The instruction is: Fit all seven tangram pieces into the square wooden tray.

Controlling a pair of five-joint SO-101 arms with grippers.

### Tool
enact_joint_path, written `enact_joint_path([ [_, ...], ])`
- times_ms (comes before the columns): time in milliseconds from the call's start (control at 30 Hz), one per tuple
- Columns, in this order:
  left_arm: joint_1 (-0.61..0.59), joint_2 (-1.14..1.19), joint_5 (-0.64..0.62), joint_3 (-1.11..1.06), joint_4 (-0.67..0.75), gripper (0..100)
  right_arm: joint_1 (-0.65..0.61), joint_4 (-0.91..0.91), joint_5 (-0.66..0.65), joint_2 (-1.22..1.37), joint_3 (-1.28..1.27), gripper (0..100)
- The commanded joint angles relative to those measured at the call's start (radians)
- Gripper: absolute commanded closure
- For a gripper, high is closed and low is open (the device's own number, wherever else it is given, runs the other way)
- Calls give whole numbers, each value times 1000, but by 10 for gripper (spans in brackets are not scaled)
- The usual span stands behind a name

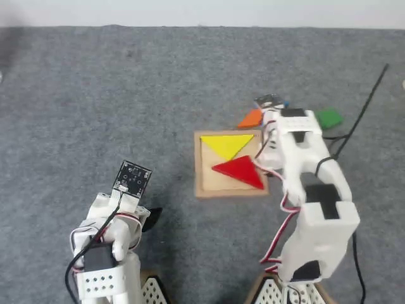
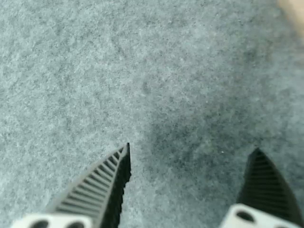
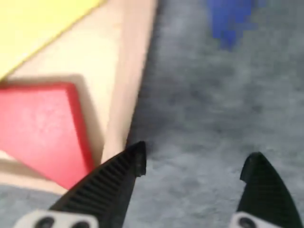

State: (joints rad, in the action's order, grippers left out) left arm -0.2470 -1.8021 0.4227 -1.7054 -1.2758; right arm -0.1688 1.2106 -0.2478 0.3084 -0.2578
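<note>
1. L hand [image 2: 192, 148]: fingers apart, holding nothing, low over grey felt desk [image 1: 95, 88], near-left area.
2. Wooden tray [image 1: 201, 187], square, mid-desk. Yellow triangle [image 1: 226, 145] lies in its far part, red triangle [image 1: 240, 171] in near part w/ one corner at the right rim.
3. Orange piece [image 1: 251, 118] on desk, just beyond tray's far-right corner.
4. R hand [image 3: 197, 151]: fingers apart, empty, over desk just beside tray's right rim.
5. Blue piece [image 3: 230, 19] on desk ahead of R hand; green piece [image 1: 329, 118] farther right, both outside tray.
</note>
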Motion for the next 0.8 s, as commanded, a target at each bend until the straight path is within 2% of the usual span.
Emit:
enact_joint_path([
  [0, 0, -15, 9, 22, -5, 632, -107, 15, -14, -107, -37, 659],
  [133, 0, -15, 9, 22, -5, 632, -180, 15, -14, -128, -72, 659],
  [400, 0, -15, 9, 22, -6, 632, -117, 44, 9, -203, -66, 659],
  [567, 0, -15, 9, 22, -6, 632, -163, 48, 49, -262, -87, 659],
  [767, 0, -15, 9, 22, -6, 632, -202, 5, 49, -185, -110, 659],
])
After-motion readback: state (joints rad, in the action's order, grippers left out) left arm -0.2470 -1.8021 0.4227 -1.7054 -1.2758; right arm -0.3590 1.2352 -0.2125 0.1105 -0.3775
